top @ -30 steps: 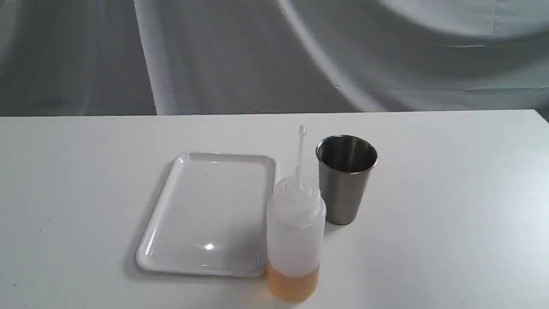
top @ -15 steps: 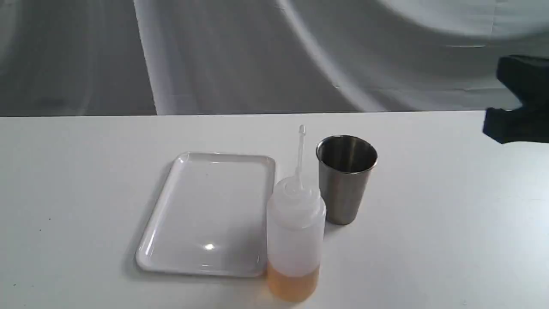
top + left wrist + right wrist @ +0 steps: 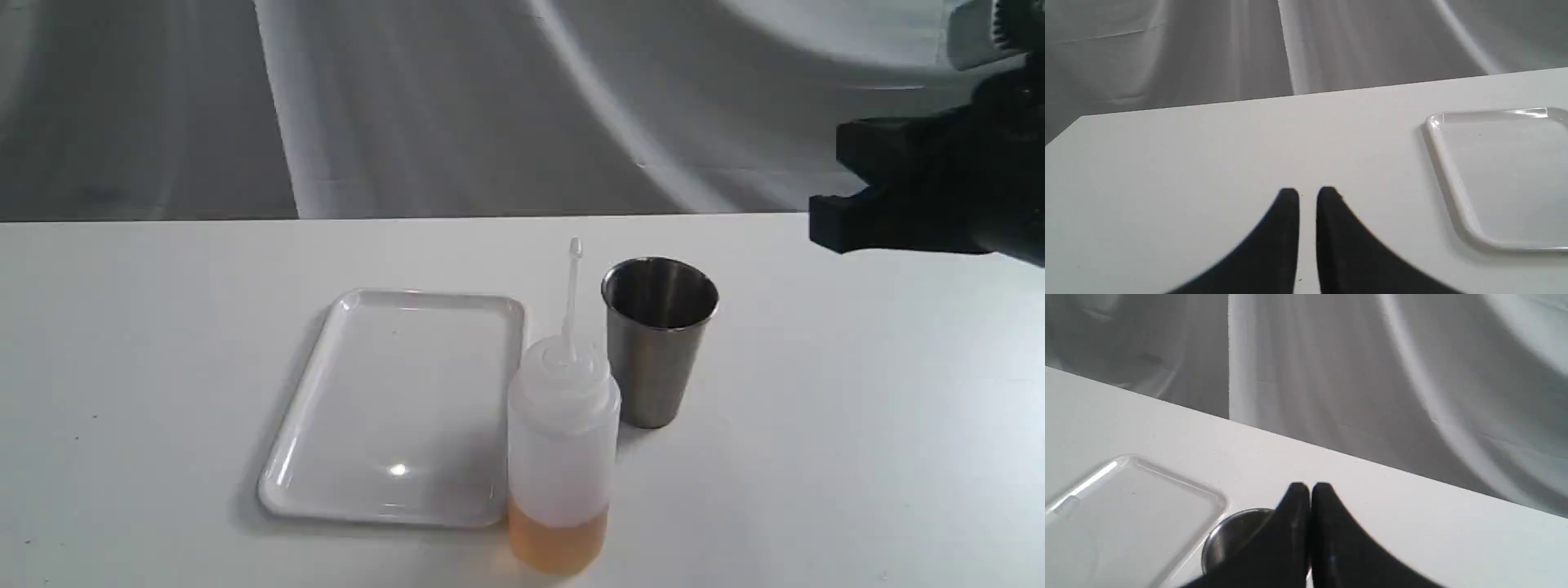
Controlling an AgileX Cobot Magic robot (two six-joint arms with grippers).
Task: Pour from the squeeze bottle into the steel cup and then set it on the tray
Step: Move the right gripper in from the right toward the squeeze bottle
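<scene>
White table top (image 3: pixel 816 449), lit flat. Nearest the exterior camera: squeeze bottle (image 3: pixel 562 457), upright on the table, translucent white, amber liquid (image 3: pixel 558 539) in the bottom band only. Cone nozzle on top, thin cap strap (image 3: pixel 573 286) sticking straight up.

Tray (image 3: pixel 392 392) lies flat just left of the bottle, glossy white, low rim. The bottle stands off it, at its near right corner; can't tell if they touch.

Steel cup (image 3: pixel 655 351) is upright just behind and right of the bottle, mouth open upward. Can't tell its contents.

Right arm (image 3: pixel 939 188), black, hangs above the table's far right, well apart from the cup. Grey draped cloth (image 3: pixel 408 106) behind.

Right gripper (image 3: pixel 1310 488): fingers pressed almost together, holding nothing; cup rim (image 3: pixel 1233 535) and a tray corner show past them. Left gripper (image 3: pixel 1307 194): thin slit between the fingers, nothing in it, over bare table, apart from the tray rim. The left arm is outside the exterior view.

Diff: 1 s ago no arm in the exterior view; 0.5 s ago only a tip at the right edge; now it's further in toward the cup. Bottle, cup and tray unmoved.
</scene>
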